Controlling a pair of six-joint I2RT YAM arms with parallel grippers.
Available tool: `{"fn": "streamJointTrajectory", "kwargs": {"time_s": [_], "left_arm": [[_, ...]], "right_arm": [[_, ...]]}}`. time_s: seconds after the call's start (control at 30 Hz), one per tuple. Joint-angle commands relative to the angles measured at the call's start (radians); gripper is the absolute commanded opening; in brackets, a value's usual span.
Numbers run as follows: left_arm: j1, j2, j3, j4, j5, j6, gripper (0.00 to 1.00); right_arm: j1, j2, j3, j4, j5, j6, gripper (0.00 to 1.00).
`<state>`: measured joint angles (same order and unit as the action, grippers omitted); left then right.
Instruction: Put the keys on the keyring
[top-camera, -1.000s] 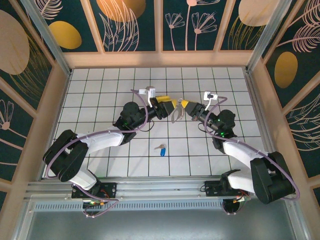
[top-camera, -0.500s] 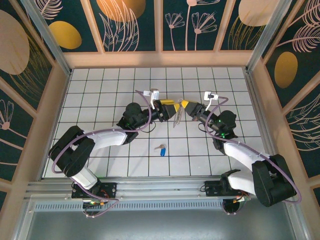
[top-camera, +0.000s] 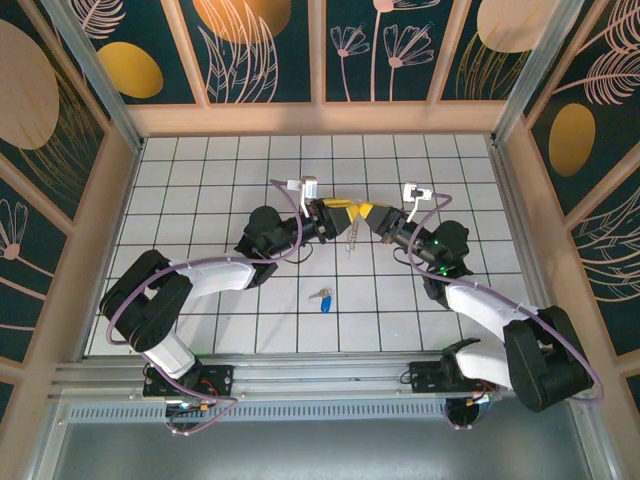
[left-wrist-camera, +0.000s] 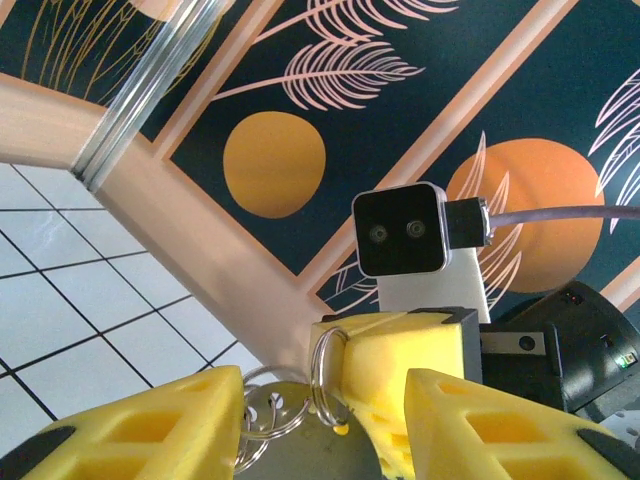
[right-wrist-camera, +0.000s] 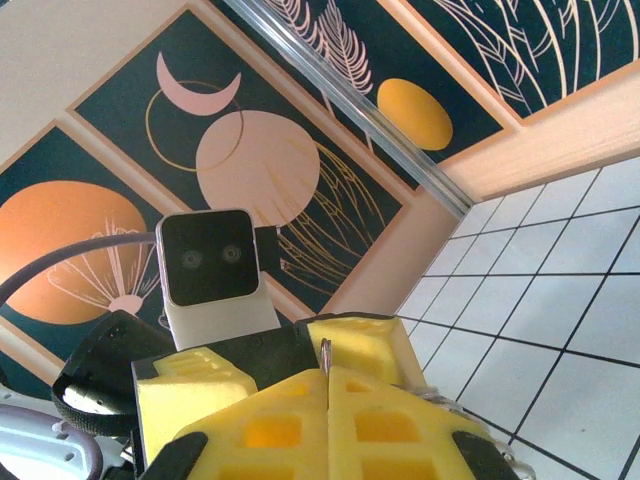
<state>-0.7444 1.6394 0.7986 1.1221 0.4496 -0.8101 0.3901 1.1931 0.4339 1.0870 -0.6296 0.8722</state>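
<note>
The key (top-camera: 322, 297), silver with a blue head, lies on the white tiled floor in front of both arms. Above the middle of the floor my right gripper (top-camera: 368, 214) is shut on the keyring (top-camera: 351, 236), whose loops hang below the fingertips. In the right wrist view the ring's thin edge (right-wrist-camera: 326, 352) sticks up between the closed yellow pads (right-wrist-camera: 390, 425). My left gripper (top-camera: 340, 212) faces it, open. In the left wrist view its yellow fingers (left-wrist-camera: 140, 430) stand wide apart on either side of the keyring (left-wrist-camera: 328, 375) and the right gripper's tip (left-wrist-camera: 400, 360).
Wooden walls with dark patterned panels enclose the tiled floor (top-camera: 200, 180). The two wrists nearly touch above the centre. The left wrist camera (right-wrist-camera: 210, 260) shows close behind the right fingers.
The two grippers have closed in on each other. The left fingers now straddle the ring held by the right gripper. The blue key has not moved.
</note>
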Motion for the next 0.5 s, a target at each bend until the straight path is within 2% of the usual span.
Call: {"fn": "streamJointTrajectory", "kwargs": {"time_s": [0.0,0.3,0.47], "left_arm": [[0.007,0.008,0.022,0.057,0.013,-0.008,0.44],[0.007,0.007,0.020,0.061,0.009,-0.006,0.28],[0.008,0.008,0.021,0.059,0.012,-0.004,0.07]], "right_arm": [[0.008,0.003,0.028,0.026,-0.009,-0.009,0.00],[0.013,0.008,0.027,0.020,-0.005,-0.015,0.00],[0.010,0.004,0.032,-0.001,-0.009,-0.028,0.00]]}}
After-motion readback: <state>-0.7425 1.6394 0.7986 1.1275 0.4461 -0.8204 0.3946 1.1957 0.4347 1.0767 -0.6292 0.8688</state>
